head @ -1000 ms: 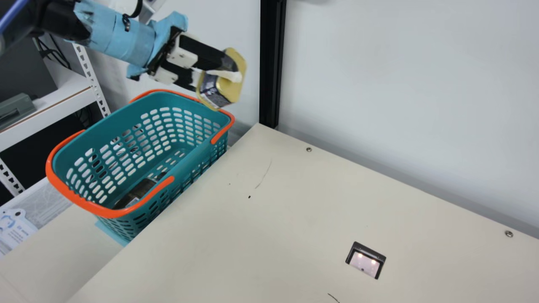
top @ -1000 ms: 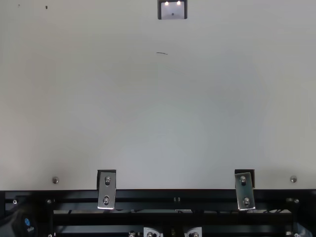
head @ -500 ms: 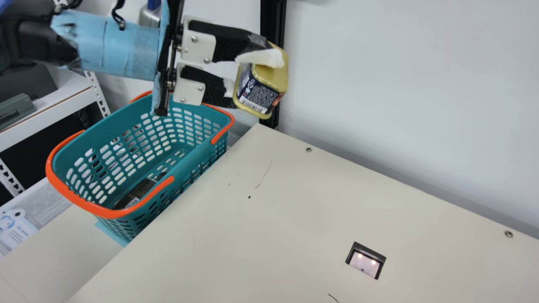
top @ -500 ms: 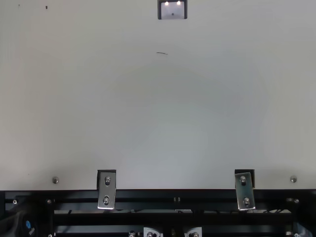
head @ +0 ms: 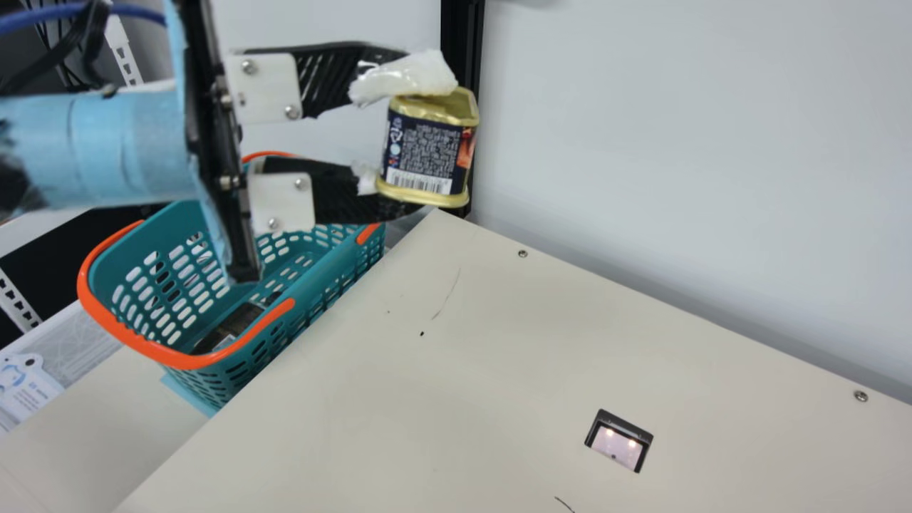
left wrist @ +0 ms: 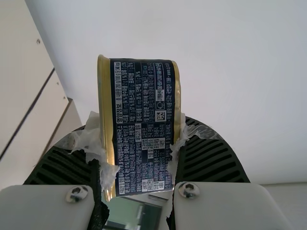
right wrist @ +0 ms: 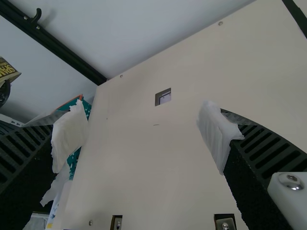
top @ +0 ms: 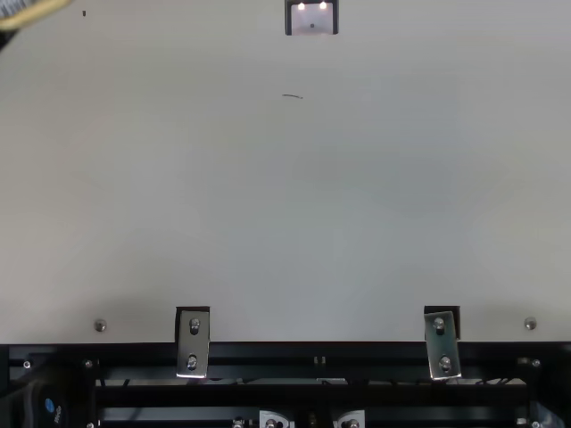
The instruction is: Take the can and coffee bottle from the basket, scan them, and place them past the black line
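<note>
In the main view my left gripper point(head: 410, 135) is shut on the can point(head: 425, 153), held in the air beside the basket's far end, above the table's far left corner. The left wrist view has the can point(left wrist: 144, 124) between the taped fingertips of the left gripper point(left wrist: 139, 139), its printed side toward the camera. At the top view's upper left corner shows the can's gold rim point(top: 36, 12). A dark item point(head: 231, 326), perhaps the coffee bottle, lies in the basket point(head: 182, 360). My right gripper point(right wrist: 144, 134) stands open over the table, nothing between its fingers.
The scanner window point(head: 618, 442) is set into the cream table point(head: 499, 356). A black post point(head: 462, 43) and a white wall stand behind. A black line point(right wrist: 298, 17) crosses the table in the right wrist view. Metal brackets point(top: 193, 343) sit along its front edge.
My left arm has come nearer the camera and turned, bringing the can from over the basket's far end to the right and more upright. The can's rim has entered the top view.
</note>
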You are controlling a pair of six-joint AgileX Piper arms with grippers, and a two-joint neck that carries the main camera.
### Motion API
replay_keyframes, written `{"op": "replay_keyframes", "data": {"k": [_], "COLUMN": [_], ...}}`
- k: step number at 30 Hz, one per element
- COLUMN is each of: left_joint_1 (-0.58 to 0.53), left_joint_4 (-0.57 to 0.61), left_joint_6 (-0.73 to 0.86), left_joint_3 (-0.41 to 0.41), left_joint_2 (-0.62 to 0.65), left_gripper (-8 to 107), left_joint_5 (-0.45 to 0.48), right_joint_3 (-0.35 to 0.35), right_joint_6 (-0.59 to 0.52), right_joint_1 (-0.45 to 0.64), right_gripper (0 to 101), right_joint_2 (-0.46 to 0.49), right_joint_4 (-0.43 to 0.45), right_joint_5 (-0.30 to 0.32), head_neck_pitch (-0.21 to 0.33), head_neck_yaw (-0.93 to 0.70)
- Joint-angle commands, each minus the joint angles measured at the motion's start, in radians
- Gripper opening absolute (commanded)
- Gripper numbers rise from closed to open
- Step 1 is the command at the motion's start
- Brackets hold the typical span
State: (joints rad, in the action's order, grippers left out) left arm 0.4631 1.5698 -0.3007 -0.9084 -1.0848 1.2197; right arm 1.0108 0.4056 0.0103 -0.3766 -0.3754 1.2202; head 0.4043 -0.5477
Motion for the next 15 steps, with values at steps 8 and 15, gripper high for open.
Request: {"op": "replay_keyframes", "data": {"k": [8,15], "left_joint_1": [0.074,0.100], "left_joint_4": [0.079,0.095], "left_joint_6": [-0.202,-0.263], "left_joint_3": [0.186,0.235], "left_joint_2": [0.213,0.263], "left_gripper": [10,10], "left_joint_5": [0.000,0.000], "right_joint_3": [0.000,0.000], "right_joint_6": [0.000,0.000], "right_joint_1": [0.000,0.000], "right_gripper": [101,101], "right_joint_2": [0.000,0.000], "right_joint_4": [0.000,0.000], "right_joint_5": [0.000,0.000], "head_neck_pitch": [0.032,0.032], "head_neck_yaw": [-0.014,-0.014]}}
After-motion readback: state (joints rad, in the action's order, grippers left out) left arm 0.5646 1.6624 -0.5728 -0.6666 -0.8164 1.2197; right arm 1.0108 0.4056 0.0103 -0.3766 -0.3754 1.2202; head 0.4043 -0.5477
